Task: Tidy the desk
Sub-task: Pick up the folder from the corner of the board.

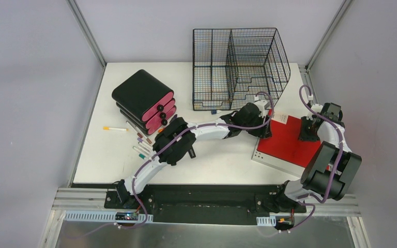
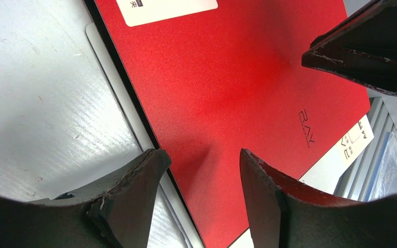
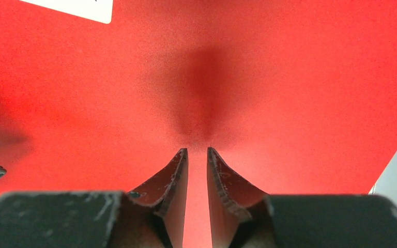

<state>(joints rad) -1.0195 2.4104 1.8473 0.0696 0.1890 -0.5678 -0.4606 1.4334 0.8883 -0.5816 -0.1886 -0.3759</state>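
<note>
**White links, black joints, purple cabling**

The left arm [image 1: 212, 129] is built of slim white links between bulky black joint housings. A purple cable [image 1: 146, 168] runs along it, fastened at intervals. The right arm [image 1: 333, 165] is the same make, with rounded black housings, a white link and its own purple cable. The left end effector [image 2: 200, 155] has two matte black, wedge-shaped fingers [image 2: 129, 201] whose edges are chipped and scuffed pale. The right end effector [image 3: 197, 151] has the same black fingers with worn, roughened rims, set on a black body flecked with light scratches.
</note>
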